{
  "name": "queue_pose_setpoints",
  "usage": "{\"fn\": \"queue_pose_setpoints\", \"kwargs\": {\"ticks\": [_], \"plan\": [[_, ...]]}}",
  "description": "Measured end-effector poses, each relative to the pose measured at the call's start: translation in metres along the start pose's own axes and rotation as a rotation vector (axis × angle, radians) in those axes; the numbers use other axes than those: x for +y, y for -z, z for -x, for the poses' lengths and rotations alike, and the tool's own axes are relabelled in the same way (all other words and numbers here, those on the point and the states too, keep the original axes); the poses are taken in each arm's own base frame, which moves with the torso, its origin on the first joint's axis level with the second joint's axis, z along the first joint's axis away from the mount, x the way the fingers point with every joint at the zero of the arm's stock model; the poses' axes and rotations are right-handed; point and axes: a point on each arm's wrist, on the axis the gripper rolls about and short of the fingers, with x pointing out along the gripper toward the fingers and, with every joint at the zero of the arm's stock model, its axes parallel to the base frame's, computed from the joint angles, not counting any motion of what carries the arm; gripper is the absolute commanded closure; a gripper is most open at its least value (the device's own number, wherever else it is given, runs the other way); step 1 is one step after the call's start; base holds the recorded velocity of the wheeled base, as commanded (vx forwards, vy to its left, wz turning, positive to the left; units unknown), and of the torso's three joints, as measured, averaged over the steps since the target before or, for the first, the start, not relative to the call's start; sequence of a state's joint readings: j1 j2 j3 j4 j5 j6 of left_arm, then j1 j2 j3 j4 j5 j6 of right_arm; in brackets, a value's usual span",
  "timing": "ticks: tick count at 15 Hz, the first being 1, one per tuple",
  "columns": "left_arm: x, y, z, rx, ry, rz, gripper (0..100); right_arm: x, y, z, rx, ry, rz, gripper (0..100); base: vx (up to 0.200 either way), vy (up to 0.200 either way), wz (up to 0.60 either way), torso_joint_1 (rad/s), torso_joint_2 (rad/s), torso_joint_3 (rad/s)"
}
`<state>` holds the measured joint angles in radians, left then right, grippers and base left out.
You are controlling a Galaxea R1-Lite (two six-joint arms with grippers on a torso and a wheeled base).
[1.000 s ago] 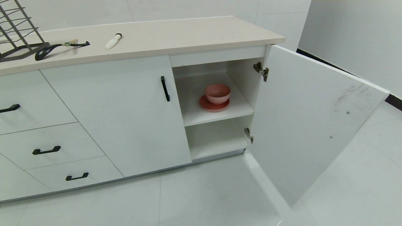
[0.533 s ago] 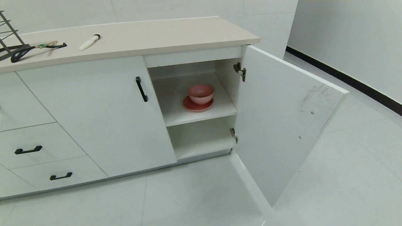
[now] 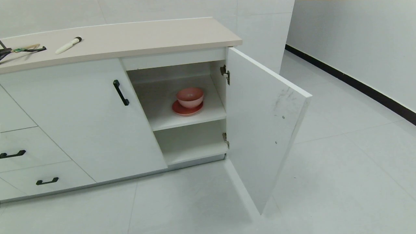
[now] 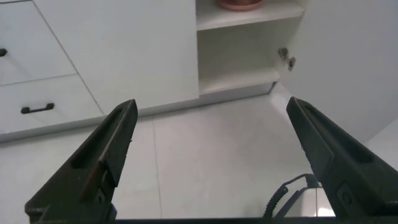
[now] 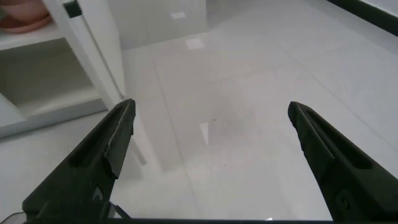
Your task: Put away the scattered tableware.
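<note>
A pink bowl (image 3: pixel 189 97) sits on a red plate (image 3: pixel 185 110) on the upper shelf (image 3: pixel 201 116) of the open cabinet. On the counter (image 3: pixel 136 35) lie a white-handled utensil (image 3: pixel 67 45) and, at the far left edge, a dark utensil (image 3: pixel 19 50). My left gripper (image 4: pixel 211 109) hangs open over the floor, facing the cabinet, with the red plate (image 4: pixel 239 4) far ahead of it. My right gripper (image 5: pixel 211 107) is open too, high over the floor tiles, with the pink bowl (image 5: pixel 18 9) off to one side. Both are empty.
The cabinet door (image 3: pixel 260 123) stands swung out over the floor on the right. A closed door with a black handle (image 3: pixel 121 92) and drawers (image 3: pixel 19 152) lie to the left. Open floor (image 3: pixel 341 169) stretches right toward a wall with a black skirting (image 3: pixel 351 84).
The head view has swung to the right, so the cabinet and counter sit further left in the picture. The bowl and plate stay where they were on the shelf.
</note>
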<state>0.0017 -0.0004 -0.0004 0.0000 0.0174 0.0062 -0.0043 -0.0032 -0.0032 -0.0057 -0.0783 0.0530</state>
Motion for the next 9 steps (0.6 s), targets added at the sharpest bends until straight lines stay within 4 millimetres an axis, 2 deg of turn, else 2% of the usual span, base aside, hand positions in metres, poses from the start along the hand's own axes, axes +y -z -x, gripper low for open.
{"fn": "queue_pose_setpoints", "kwargs": {"ticks": [8,9], "plan": [[0.0,0.0002,0.0,0.001,0.0,0.001,0,0.0003,0.0008,-0.0001,0.007,-0.013,0.018,0,0.0,0.0,0.0,0.0,0.0,0.0],[0.0,0.0002,0.0,0.001,-0.001,0.001,0,0.0004,0.0008,-0.0001,0.007,-0.018,0.028,100,0.0,0.0,0.0,0.0,0.0,0.0]]}}
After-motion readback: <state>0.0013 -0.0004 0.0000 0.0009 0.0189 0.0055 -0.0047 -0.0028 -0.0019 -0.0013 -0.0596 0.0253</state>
